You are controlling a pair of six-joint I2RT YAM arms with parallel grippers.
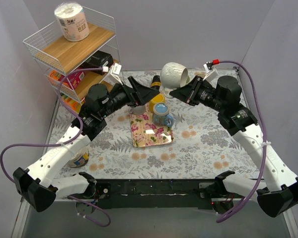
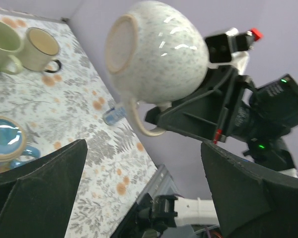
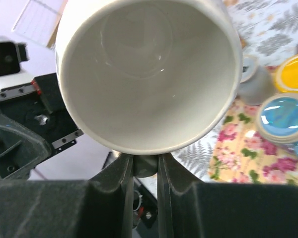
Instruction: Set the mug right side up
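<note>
Centrally, above the far part of the table, the white speckled ceramic mug [image 1: 173, 74] is held clear of the surface and lies on its side. Its mouth faces the right arm and its unglazed base faces the left arm.

The right gripper [image 1: 183, 89] is clamped on the mug's handle. In the right wrist view, its two black fingers [image 3: 126, 173] stand almost together around the handle, just below the rim, and the pale, empty interior of the mug [image 3: 144, 74] fills the upper frame.

The left gripper [image 1: 150, 91] stands just beside the mug with its jaws spread wide and holds nothing. In the left wrist view, its dark fingers [image 2: 44, 188] frame the mug [image 2: 159, 54] from below without touching it, and the mug's handle [image 2: 139, 121] shows under the body.

On the table below:
- A rectangular tray with a pink flower print [image 1: 139, 136] lies on the grey leaf-patterned tablecloth [image 1: 203, 144].
- A blue glazed mug [image 1: 161, 115] stands upside down on the tray.
- A yellow cup [image 1: 156, 100] stands just behind the blue mug.

At far left, a white wire shelf with wooden boards [image 1: 77, 47] carries a wrapped roll of white paper [image 1: 72, 21] on its top board.
</note>
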